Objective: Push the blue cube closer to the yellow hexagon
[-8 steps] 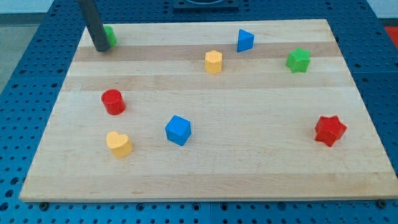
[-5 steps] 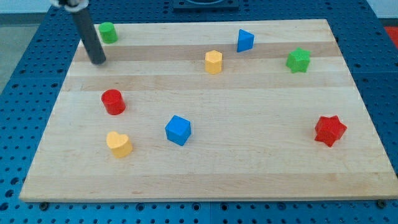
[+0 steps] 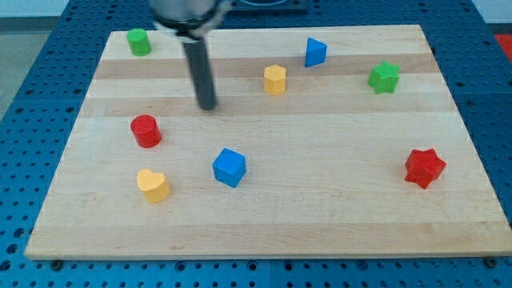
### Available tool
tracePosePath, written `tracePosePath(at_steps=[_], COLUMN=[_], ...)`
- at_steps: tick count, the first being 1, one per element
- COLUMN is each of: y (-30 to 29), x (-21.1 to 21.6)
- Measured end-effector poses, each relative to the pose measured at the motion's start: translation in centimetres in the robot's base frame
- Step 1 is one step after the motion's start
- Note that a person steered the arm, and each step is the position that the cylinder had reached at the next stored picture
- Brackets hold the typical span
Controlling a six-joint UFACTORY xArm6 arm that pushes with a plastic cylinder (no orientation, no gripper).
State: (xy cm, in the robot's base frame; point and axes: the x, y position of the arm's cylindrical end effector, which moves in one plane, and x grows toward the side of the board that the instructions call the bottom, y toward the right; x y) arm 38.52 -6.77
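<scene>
Wooden table (image 3: 336, 216): my tip (image 3: 207, 106) has swung from the green block (image 3: 139, 41) toward the blue cube (image 3: 230, 167); yellow hexagon (image 3: 274, 79) waits beyond. No jaws fitted.

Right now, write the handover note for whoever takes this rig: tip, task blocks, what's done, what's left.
My tip rests on bare board, touching no block, above and slightly to the view's left of the blue cube.
The blue cube sits low on the board, left of centre. The yellow hexagon is further toward the view's top and a little right. They stand well apart.
Done: nothing visible; no contact with the cube yet.
Left: probably bring the tip round to the cube's lower-left side, then push it up and right toward the hexagon. The red cylinder and yellow heart lie left of that path.
</scene>
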Motion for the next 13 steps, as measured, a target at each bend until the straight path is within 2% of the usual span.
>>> tracePosePath(at_steps=[1,2,3,4,5,8,10,13], y=[3.7,3.7,3.8,4.3,4.8,7.3,7.3,4.3], x=[0.6,0.6,3.4,9.5,12.5,13.9,18.5,18.4])
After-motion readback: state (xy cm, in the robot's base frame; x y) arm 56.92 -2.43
